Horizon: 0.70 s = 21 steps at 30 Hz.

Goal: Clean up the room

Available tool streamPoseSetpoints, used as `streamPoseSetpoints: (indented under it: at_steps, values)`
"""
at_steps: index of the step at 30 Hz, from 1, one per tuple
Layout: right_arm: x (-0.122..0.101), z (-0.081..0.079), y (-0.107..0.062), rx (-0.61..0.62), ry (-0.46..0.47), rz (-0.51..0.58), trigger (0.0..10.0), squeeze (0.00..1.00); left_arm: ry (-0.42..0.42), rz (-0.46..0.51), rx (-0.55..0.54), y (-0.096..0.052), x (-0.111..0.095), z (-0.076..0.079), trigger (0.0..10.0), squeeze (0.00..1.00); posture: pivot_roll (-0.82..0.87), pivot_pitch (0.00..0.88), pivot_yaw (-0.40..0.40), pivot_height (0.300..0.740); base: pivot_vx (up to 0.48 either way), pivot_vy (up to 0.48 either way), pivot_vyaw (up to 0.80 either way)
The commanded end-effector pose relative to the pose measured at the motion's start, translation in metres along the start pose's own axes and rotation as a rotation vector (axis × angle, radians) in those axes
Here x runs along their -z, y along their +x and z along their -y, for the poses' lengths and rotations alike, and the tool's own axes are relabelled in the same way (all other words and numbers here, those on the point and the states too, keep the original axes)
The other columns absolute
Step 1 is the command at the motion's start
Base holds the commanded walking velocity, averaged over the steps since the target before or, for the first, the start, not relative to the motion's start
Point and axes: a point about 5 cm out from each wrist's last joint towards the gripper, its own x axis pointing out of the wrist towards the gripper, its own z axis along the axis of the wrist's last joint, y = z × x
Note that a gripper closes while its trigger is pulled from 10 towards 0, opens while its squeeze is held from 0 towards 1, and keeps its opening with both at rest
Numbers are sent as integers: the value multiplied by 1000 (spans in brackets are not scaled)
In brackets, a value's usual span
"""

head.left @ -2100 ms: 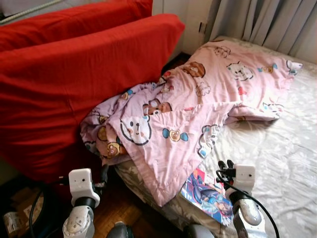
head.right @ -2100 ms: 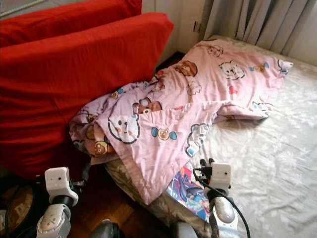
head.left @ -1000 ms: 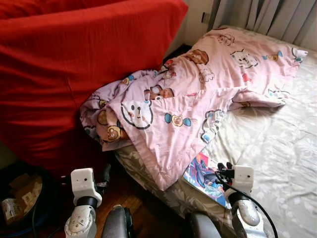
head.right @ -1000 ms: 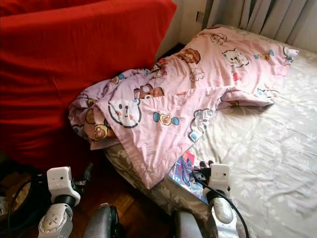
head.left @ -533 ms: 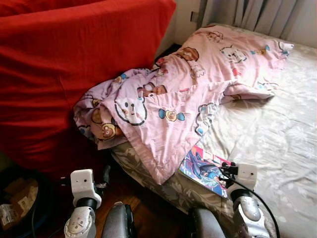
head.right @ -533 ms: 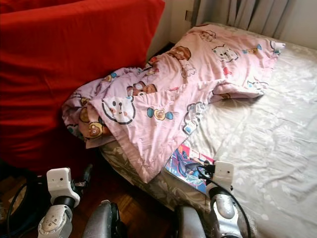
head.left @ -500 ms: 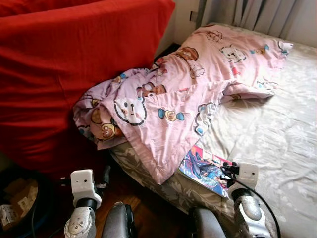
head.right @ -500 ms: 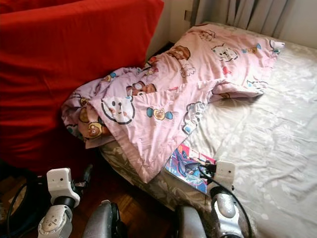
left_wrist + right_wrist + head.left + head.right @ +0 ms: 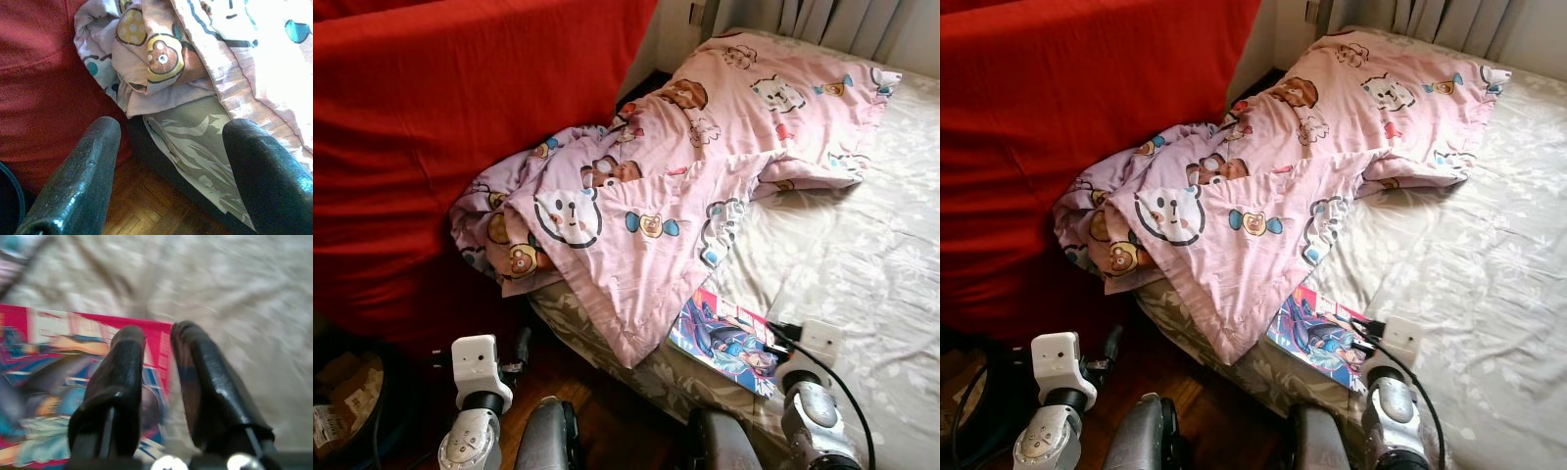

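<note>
A colourful comic magazine (image 9: pixel 722 336) lies flat on the grey patterned bed sheet (image 9: pixel 862 255), close to the bed's front edge. My right gripper (image 9: pixel 773 336) is at its right edge. In the right wrist view the two black fingers (image 9: pixel 122 367) sit almost together above the magazine's red border (image 9: pixel 58 323), holding nothing. A crumpled pink cartoon-print blanket (image 9: pixel 685 176) spreads over the bed's left side and hangs off the edge. My left gripper (image 9: pixel 171 147) is low beside the bed, open and pointing at the hanging blanket and mattress side.
A big red cushion (image 9: pixel 440 127) leans against the bed on the left. Wooden floor (image 9: pixel 607 411) lies between me and the bed. A dark bin holding a box (image 9: pixel 337 406) stands at the lower left. Curtains (image 9: pixel 847 15) hang behind the bed.
The camera has tilted and shifted a little. My right gripper has dropped lower and slid right, from over the magazine to its right edge. The left arm has also moved a little lower.
</note>
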Motion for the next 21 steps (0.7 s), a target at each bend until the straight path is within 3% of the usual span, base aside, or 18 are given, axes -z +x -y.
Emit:
streamPoseSetpoints:
  at_steps: [1, 5, 17, 21]
  values:
    - [12, 7, -4, 27, -2, -55, 10000, 0, 9, -32, 7, -5, 5, -2, 10000, 0, -64, 206, 20, 616, 0, 0, 0]
    - [10, 6, -5, 11, 2, -22, 10000, 0, 13, -34, 10, -4, 6, -2, 10000, 0, -66, 206, 22, 591, 0, 0, 0]
    - [8, 2, -3, 10, 9, -31, 10000, 0, 17, -43, 19, -4, 6, -1, 10000, 0, -60, 205, 29, 591, 0, 0, 0]
    - [12, 3, -3, 16, 67, -61, 10000, 0, 19, -44, 21, -4, 6, -2, 10000, 0, -55, 209, 34, 591, 0, 0, 0]
